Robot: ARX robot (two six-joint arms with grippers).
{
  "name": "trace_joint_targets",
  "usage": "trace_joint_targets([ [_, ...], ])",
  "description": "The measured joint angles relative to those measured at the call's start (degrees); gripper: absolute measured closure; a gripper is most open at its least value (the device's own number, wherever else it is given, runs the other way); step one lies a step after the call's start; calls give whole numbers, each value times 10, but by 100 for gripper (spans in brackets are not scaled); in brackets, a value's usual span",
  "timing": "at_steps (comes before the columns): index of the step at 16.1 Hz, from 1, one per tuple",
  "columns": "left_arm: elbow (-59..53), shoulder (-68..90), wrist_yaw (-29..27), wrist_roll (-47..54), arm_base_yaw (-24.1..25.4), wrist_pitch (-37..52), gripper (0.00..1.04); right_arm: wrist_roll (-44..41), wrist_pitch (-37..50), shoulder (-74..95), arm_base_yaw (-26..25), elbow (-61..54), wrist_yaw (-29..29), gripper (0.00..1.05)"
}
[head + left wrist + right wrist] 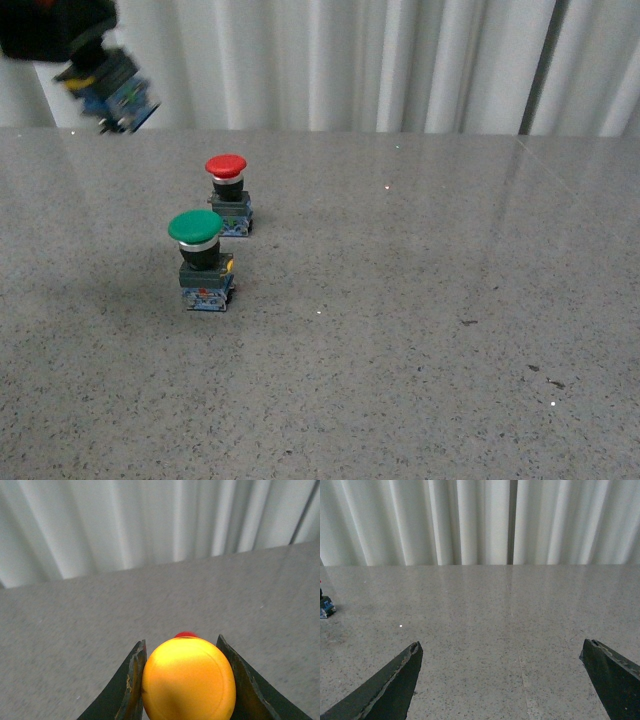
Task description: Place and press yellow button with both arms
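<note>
**Item record: yellow button in left gripper, off the table**

1. Landmark: green button [205, 260]. It stands upright on the grey speckled table [450, 320], green cap up and blue-grey base down.
2. Yellow button [108, 88]. In the front view it is above and to the left of the green button, well apart from it and clear of the table. It is tilted, with its blue-grey base pointing down and right. In the left wrist view its yellow cap fills the gap between the fingers.
3. Left gripper [181, 645]. It is closed on the yellow button, with a finger [131, 680] pressed to each side of the cap. A red sliver shows just past the cap's far edge.
4. Right gripper [501, 644]. Its jaws are spread wide with nothing between them, only bare table beneath.
5. Red button [228, 195]. It stands upright just behind the green button and slightly to its right, near but not touching.
6. White pleated curtain [350, 60]. It hangs behind the green button, past the table's far edge.
</note>
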Motion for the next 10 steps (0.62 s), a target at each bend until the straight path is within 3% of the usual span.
trace_joint_targets([
  [3, 74, 115, -58, -65, -112, 23, 71, 0, 0, 0, 0, 0, 0, 6],
  [5, 97, 182, -85, -113, -148, 24, 71, 0, 0, 0, 0, 0, 0, 6],
  [10, 138, 276, -135, -203, -172, 23, 71, 0, 0, 0, 0, 0, 0, 6],
])
